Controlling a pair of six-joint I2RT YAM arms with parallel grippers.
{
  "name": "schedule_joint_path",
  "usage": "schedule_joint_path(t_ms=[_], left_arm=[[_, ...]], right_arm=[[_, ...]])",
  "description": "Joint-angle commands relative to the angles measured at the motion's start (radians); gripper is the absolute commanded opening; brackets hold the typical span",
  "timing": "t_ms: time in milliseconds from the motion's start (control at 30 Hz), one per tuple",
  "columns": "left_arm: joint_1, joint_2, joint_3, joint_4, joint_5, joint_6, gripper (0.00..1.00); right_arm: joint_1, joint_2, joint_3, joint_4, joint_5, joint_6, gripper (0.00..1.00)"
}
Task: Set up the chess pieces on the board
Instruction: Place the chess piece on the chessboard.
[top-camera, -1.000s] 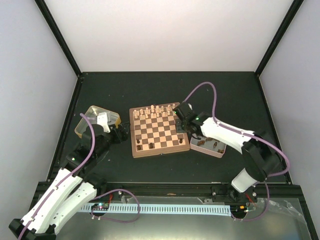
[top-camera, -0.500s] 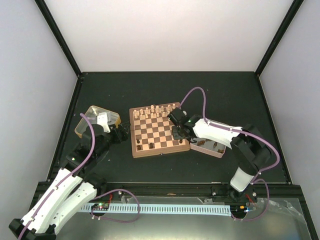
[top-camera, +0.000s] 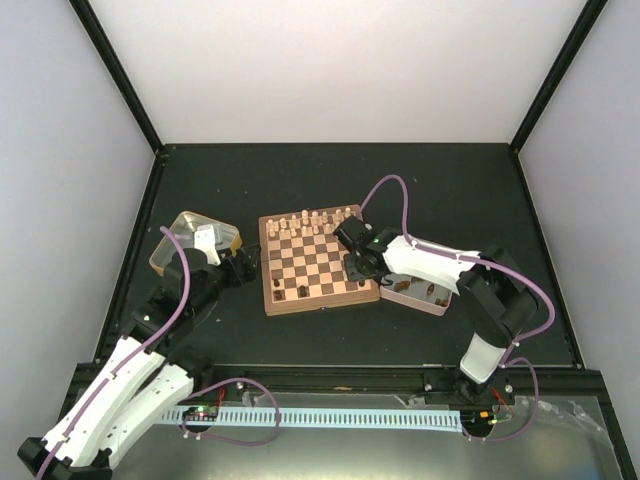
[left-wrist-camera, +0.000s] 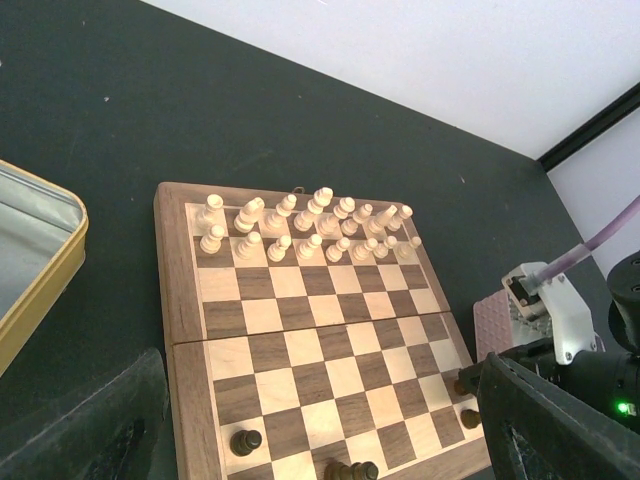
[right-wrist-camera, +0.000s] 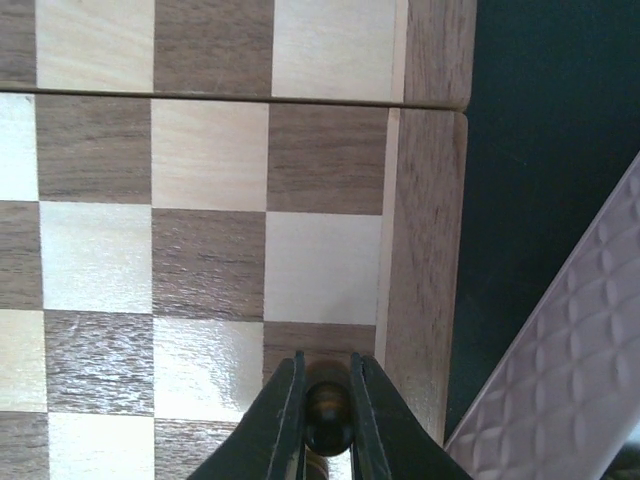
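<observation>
**Between the right fingers: 1 more dark piece for a half-set board**

Between the fingertips of the right gripper (right-wrist-camera: 327, 372) sits a small dark piece (right-wrist-camera: 328, 412), pinched from both sides. It hangs over the board (right-wrist-camera: 425, 230) in the outermost column of squares, with the brown border just to the right of the fingers. Whether its base already touches the wood cannot be told from the wrist view.

Beyond the fingertips, at the far side of the board, the cream pieces (left-wrist-camera: 318, 200) stand upright in 2 full-looking rows, so that side appears finished. The near side is mostly bare: only a few dark pieces (left-wrist-camera: 245, 440) stand there, 3 toward the left and a couple close to the right gripper, near the right border.

Right of the fingers, just past the board's edge, lies the pink tray (top-camera: 432, 303) with several dark pieces in it, waiting to be moved. By this reckoning the task is a little past halfway.

Off the board's left edge, the left gripper (top-camera: 247, 263) hovers with its fingers spread wide and nothing between them, the yellow-rimmed tin (left-wrist-camera: 50, 290) beside it on the dark table (top-camera: 350, 180).
</observation>
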Motion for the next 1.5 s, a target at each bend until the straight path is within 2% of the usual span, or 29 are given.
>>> schedule_joint_path(t_ms=[0,333,533,800,1000,1333,1467], left_arm=[[0.009,-0.004,0.003,0.017,0.013,0.005,0.86],[0.009,-0.007,0.002,0.014,0.012,0.005,0.87],[0.009,-0.006,0.001,0.012,0.013,0.004,0.87],[0.009,-0.007,0.0,0.015,0.013,0.005,0.87],[0.009,-0.004,0.002,0.018,0.014,0.006,0.87],[0.009,-0.014,-0.007,0.018,0.013,0.003,0.86],[0.009,-0.007,-0.003,0.019,0.016,0.003,0.86]], right_arm=[[0.006,0.018,0.042,-0.009,-0.014,-0.025,0.11],[0.007,0.011,0.08,-0.052,-0.02,-0.035,0.22],[0.007,0.015,0.095,-0.069,-0.005,-0.038,0.24],[0.007,0.09,0.153,-0.08,0.035,-0.055,0.23],[0.006,0.141,0.183,-0.089,0.074,-0.059,0.19],[0.006,0.109,0.113,-0.076,0.051,-0.055,0.12],[0.005,0.105,0.116,-0.066,0.042,-0.062,0.14]])
